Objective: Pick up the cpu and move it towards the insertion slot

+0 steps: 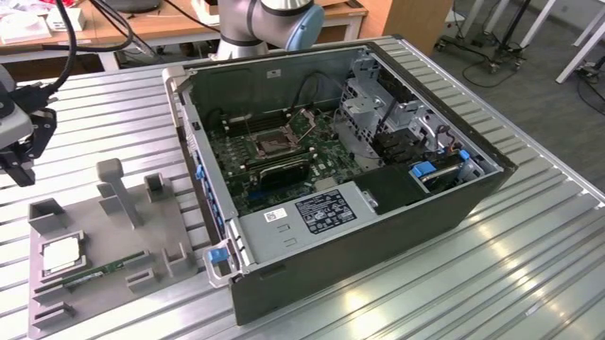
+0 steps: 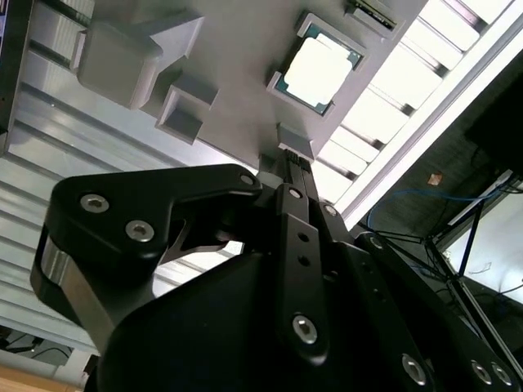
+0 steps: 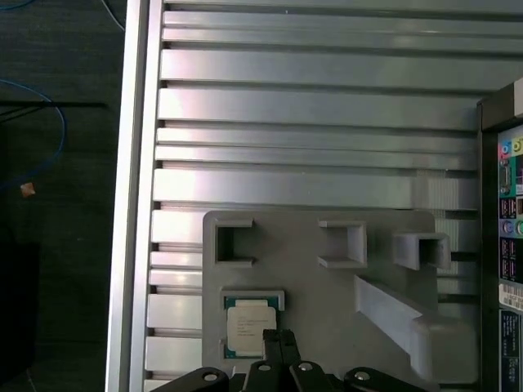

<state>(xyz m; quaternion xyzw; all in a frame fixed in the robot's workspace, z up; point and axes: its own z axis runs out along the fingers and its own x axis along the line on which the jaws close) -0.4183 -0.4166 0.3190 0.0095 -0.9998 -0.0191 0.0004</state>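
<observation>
Claw (image 1: 21,173) shut, fingers pressed together, nothing between them (clear in both wrist views). In the exterior view it hangs above the grey fixture (image 1: 104,244) at that view's left, off the surface, touching nothing.

Cpu (image 3: 249,327) lies flat in its square recess on the fixture, silvery top up. In the first wrist view the claw tips line up over the cpu's edge, but judging by the exterior view there is a gap between them, so no contact.

Slot (image 1: 272,142) sits on the green board inside the open PC case (image 1: 378,234), well apart from cpu and claw, toward the exterior view's right. Can't tell whether its frame is open.

Mem stick (image 1: 95,275) lies on the fixture just beside the cpu, untouched.

Progress, est.: 0 of 2 steps done.
1. Pick: not made; cpu seated, claw empty.
2. Move toward slot: not begun.

Claw is near the cpu, roughly above it, so approach looks partly done.
</observation>
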